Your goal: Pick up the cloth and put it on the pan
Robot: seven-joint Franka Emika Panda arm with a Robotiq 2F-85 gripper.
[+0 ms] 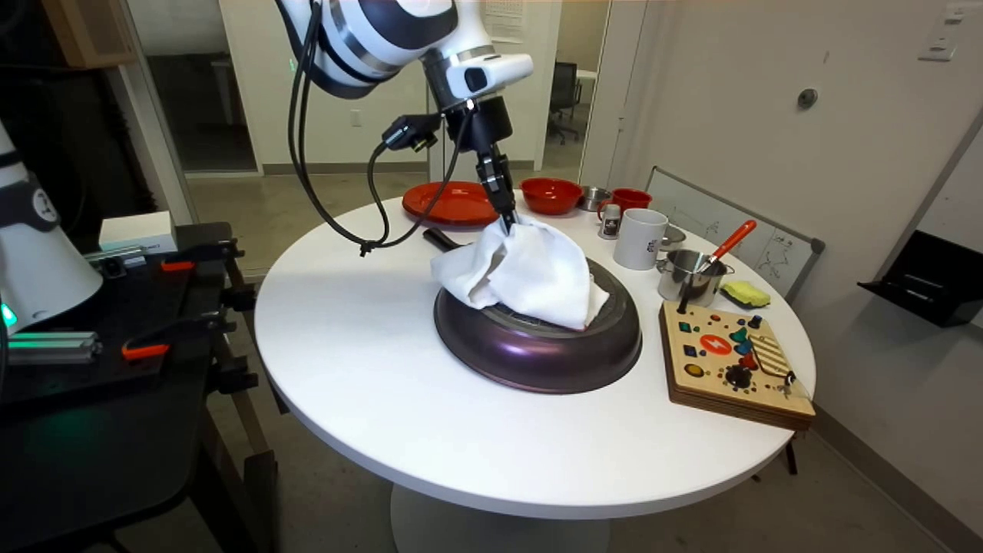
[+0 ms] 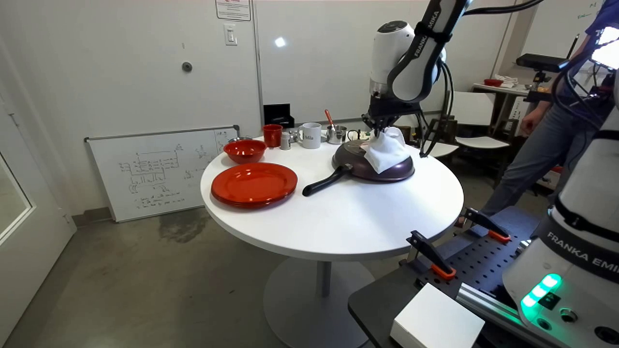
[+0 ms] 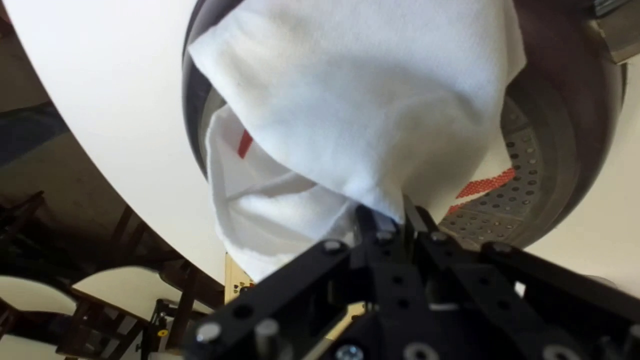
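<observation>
The pan (image 1: 537,365) lies upside down on the round white table, its dotted base facing up; it also shows in an exterior view (image 2: 346,157) and in the wrist view (image 3: 565,115). Its black handle (image 2: 329,181) points away from the cloth. The white cloth (image 1: 537,273) is bunched and draped over the pan's base; it also shows in an exterior view (image 2: 387,153). In the wrist view the cloth (image 3: 360,100) shows red stripes. My gripper (image 1: 508,223) points down with its fingers closed on a fold of the cloth; its fingertips (image 3: 395,215) are partly hidden by fabric.
Red plates (image 2: 254,183) and a red bowl (image 2: 245,151) stand near the pan handle's side. A white mug (image 1: 640,240), a steel pot with a red-handled utensil (image 1: 687,278), a sponge (image 1: 745,293) and a wooden switch board (image 1: 733,365) line the table's other edge.
</observation>
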